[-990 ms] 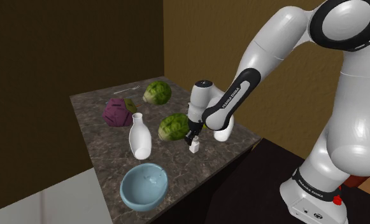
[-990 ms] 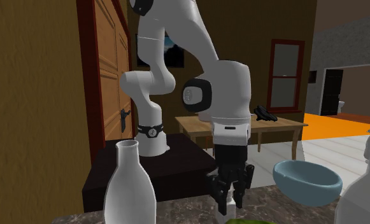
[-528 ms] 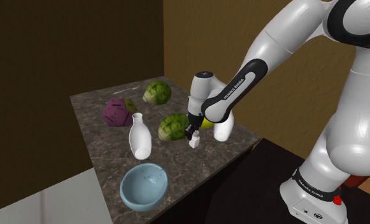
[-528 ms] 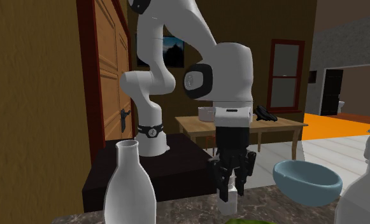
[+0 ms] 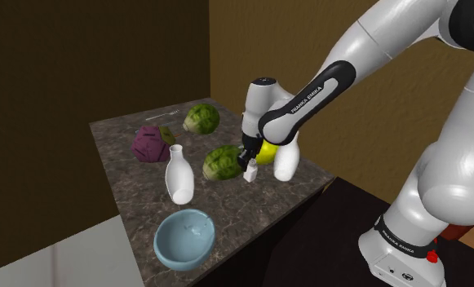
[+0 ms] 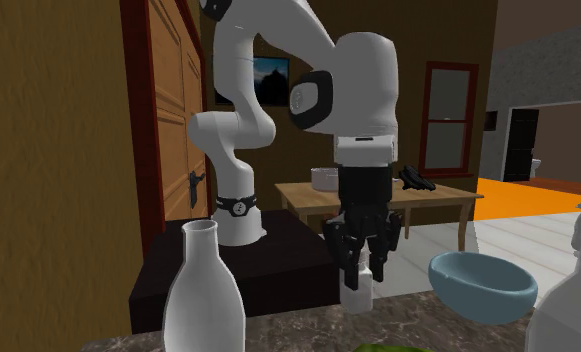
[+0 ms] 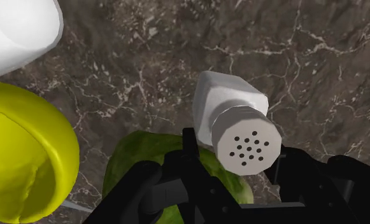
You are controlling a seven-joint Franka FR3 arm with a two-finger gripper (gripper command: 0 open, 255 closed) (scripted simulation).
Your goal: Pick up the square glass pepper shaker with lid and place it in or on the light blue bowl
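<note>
Hand (image 5: 247,164) is clamped snugly around the white pepper shaker (image 7: 231,118).

White capitals reading FRANKA EMIKA run along the dark band on the white robot arm's forearm (image 5: 302,102) in the shoulder view. The band lies at about one o'clock from the all-black two-finger gripper (image 5: 247,165), which clasps the white square shaker with a grey perforated lid (image 5: 249,172). The same brand name, again in white capitals, curves round the black ring at the foot of the arm (image 5: 402,243) — at about four o'clock from the gripper, well apart from it. In the second exterior view, that ring (image 6: 237,206) sits at about ten o'clock from the gripper and carries a small white mark — too small to read.
</note>
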